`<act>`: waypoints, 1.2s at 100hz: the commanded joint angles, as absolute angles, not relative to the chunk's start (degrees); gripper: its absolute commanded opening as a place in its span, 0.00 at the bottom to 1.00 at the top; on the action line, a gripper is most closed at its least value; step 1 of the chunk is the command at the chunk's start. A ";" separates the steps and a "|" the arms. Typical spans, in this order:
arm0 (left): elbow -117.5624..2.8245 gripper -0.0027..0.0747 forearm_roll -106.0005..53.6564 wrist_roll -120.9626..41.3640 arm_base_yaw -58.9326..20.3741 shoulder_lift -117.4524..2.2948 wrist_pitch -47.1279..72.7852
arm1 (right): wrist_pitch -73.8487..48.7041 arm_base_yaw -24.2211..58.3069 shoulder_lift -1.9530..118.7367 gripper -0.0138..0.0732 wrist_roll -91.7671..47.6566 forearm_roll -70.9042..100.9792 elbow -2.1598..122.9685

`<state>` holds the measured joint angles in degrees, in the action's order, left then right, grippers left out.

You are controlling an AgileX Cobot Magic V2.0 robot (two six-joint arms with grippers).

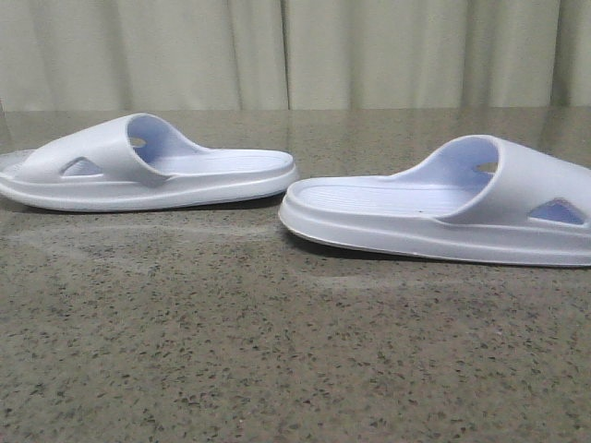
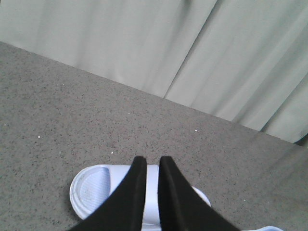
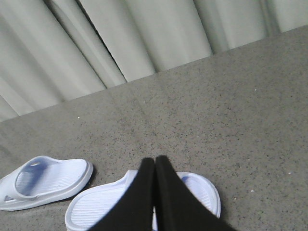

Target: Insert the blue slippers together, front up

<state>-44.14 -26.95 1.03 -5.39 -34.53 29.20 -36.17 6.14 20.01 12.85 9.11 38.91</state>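
Two pale blue slippers lie sole-down on the speckled table, heels toward each other. The left slipper (image 1: pixel 148 171) has its strap at the left; the right slipper (image 1: pixel 434 208) has its strap at the right. No gripper shows in the front view. In the left wrist view my left gripper (image 2: pixel 152 160) hovers above the left slipper (image 2: pixel 94 185), its fingers almost together with a thin slit, holding nothing. In the right wrist view my right gripper (image 3: pixel 155 160) is shut and empty above the right slipper (image 3: pixel 96 204); the left slipper (image 3: pixel 48 180) lies beside it.
The grey speckled table (image 1: pixel 277 351) stretches forward of the slippers. A pale curtain (image 1: pixel 295 51) hangs along the table's far edge.
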 commanded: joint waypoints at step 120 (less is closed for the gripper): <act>-42.16 0.57 -39.37 1.71 -5.79 -54.19 22.92 | -35.91 6.19 30.75 0.72 12.70 9.32 45.08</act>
